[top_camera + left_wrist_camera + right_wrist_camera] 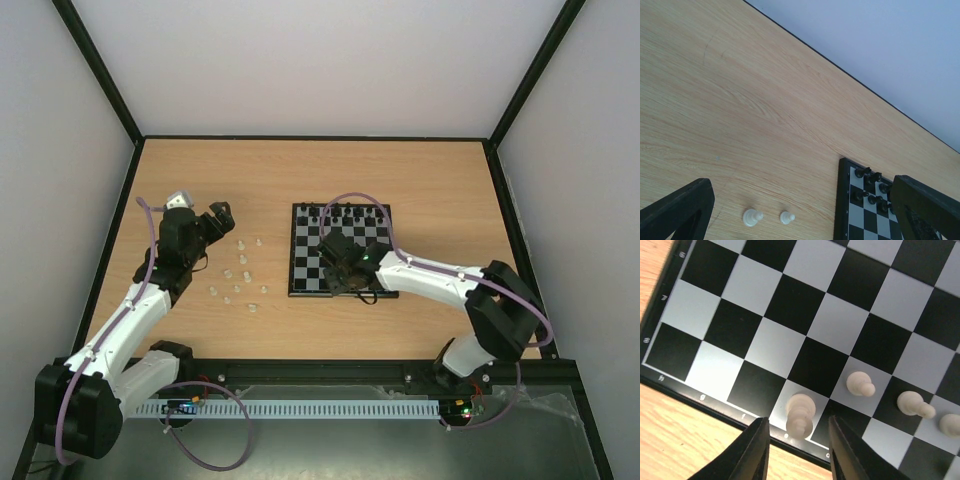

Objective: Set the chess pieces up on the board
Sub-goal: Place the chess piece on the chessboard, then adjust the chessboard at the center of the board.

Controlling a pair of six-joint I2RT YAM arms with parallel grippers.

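The board [292, 250] lies at mid-table with black chessmen [350, 213] along its far rows. My right gripper [345, 282] hovers over the board's near edge. In the right wrist view it [799, 424] is open, its fingers [757, 450] standing either side of a tall white piece [801, 415] that stands upright on a pale edge square, with a gap on each side. Three white pawns [860, 384] stand in the row beyond it. Several white chess pieces [243, 270] lie scattered on the table left of the board. My left gripper [222, 215] hangs open and empty above them.
In the left wrist view, two white pieces [752, 217] lie on the wood between my left fingers [680, 210], with the board's corner [842, 200] and black chessmen [870, 187] to the right. A black frame and pale walls enclose the table.
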